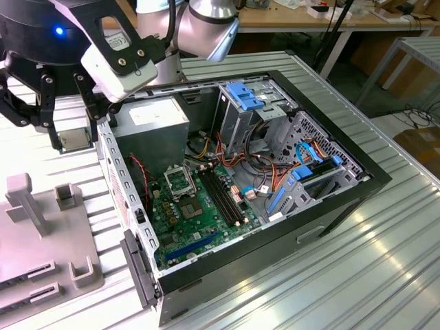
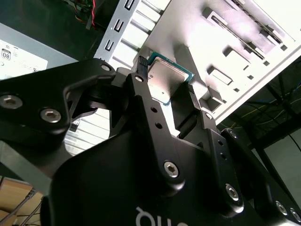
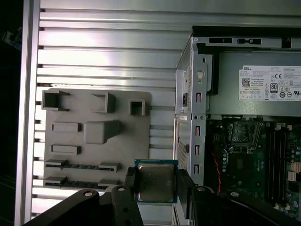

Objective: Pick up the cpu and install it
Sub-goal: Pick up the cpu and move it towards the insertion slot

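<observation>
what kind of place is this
Probably a robotics lab or workshop: an open PC case lies on a slatted metal table, a grey fixture tray sits beside it, workbenches stand behind, and the gripper holds the cpu.

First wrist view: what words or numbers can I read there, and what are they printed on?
White label on the grey power supply: small print, symbols and a square code, too small to read for sure.
cpu, gripped in the jaws: no writing I can make out on its metal face.
Green motherboard: tiny markings, unreadable.
</observation>
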